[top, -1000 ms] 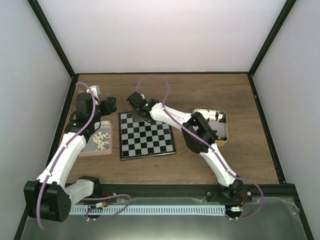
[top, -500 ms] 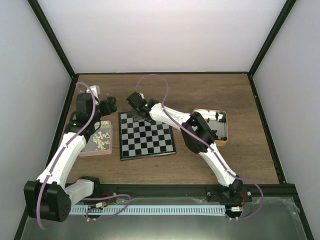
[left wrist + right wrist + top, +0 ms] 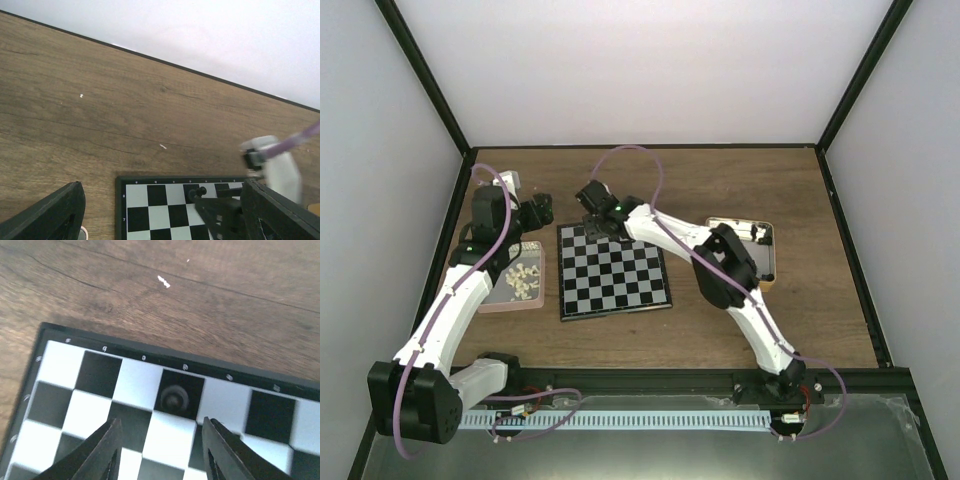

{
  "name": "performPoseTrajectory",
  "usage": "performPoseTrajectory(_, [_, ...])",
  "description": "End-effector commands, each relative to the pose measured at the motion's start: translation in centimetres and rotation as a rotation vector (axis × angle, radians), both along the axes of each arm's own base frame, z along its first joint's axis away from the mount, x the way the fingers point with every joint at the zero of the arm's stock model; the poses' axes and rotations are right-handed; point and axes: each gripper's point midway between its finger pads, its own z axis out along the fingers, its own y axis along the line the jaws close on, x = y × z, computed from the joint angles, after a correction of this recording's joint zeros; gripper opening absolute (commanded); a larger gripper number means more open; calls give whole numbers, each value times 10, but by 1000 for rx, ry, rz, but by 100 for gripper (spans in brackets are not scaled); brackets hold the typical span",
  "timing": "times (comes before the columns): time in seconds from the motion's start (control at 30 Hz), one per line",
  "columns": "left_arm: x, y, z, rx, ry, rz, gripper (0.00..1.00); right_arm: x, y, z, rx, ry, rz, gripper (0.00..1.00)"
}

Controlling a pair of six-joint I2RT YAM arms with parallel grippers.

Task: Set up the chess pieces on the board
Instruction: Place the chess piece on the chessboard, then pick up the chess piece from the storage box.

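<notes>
Wood worktop [image 3: 720, 180], white-walled cell. Far left: pink tray [image 3: 510, 308] of pale pieces [image 3: 523, 278], same as a second ago. Left jaws: over the tray's far end, just beside the board's far-left corner, spread wide, nothing between, no motion. Centre: board [image 3: 620, 290] flat on the worktop, carrying one black chess piece [image 3: 173, 399], upright on a black square of the far row, fourth from the far-left corner, confirmed from both wrist views; no other piece seen on it. Change: right jaws, nearly closed over that spot a second ago, now parted partway, fingers [image 3: 107, 450] short of the piece and clear of it, holding nothing. Also a rightward swing of the right elbow, now hiding part of the yellow-orange plastic box. Far right: that box, with black pieces [image 3: 757, 233] waiting inside. Reading: placement done, piece released and standing free; one down, nearly the whole set to go. Probable next: back to the box for another black piece. Risk: clipping the fresh piece on the way out, so lift before traversing.
</notes>
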Motion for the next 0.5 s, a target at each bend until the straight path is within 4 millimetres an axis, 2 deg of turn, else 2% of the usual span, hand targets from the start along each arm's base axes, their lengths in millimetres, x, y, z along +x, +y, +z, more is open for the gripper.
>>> performPoseTrajectory(0.0, [0, 1, 4, 13, -19, -1, 87, -7, -10, 113, 187, -127, -4, 48])
performPoseTrajectory(0.1, [0, 1, 5, 14, -22, 0, 87, -20, -44, 128, 215, -151, -49, 49])
performPoseTrajectory(0.17, [-1, 0, 7, 9, -28, -7, 87, -26, -79, 125, 206, -150, -115, 49])
performPoseTrajectory(0.2, [-1, -1, 8, 7, -30, -10, 87, -29, -101, 114, 182, -136, -158, 49])
performPoseTrajectory(0.33, [0, -3, 8, 0, -33, -20, 87, -36, -189, 96, 121, -104, -346, 47])
performPoseTrajectory(0.47, [-1, -4, 9, -1, -35, -21, 87, -51, -265, 73, 48, -48, -507, 44])
